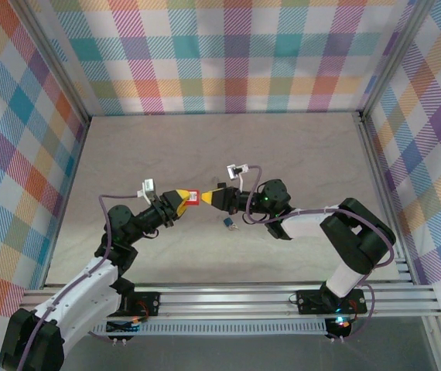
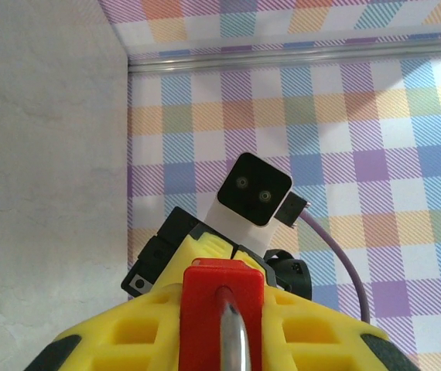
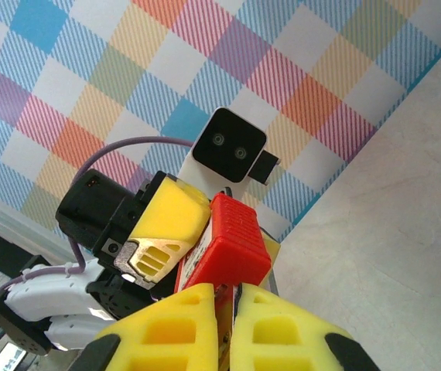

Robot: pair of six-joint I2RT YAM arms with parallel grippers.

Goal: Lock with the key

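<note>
The left gripper [image 1: 183, 200] pinches the red padlock [image 1: 193, 199] between its yellow fingers [image 2: 139, 336]. In the left wrist view the silver shackle [image 2: 234, 340] runs back into the grip and the red body juts forward. Nose to nose with it, the right gripper [image 1: 210, 196] has its fingers [image 3: 193, 328] pressed together, with no more than a dark slit between them, and their tips sit right at the padlock's free end.

The key itself is too small to make out. As a judgement, it lies in that slit, at the padlock's far face, hidden by the yellow pads. Both grippers hang above the table [image 1: 166, 154], and a small blue padlock [image 1: 227, 223] lies on it, just nearer the arm bases than they are.

What matters is alignment. The padlock's long axis runs along the line joining the two grippers, shackle toward the left arm and bottom toward the right. The right arm is the one at the keyhole end, so the turn is likely a wrist roll about that shared line — any tilt off it risks binding or dropping the key
</note>
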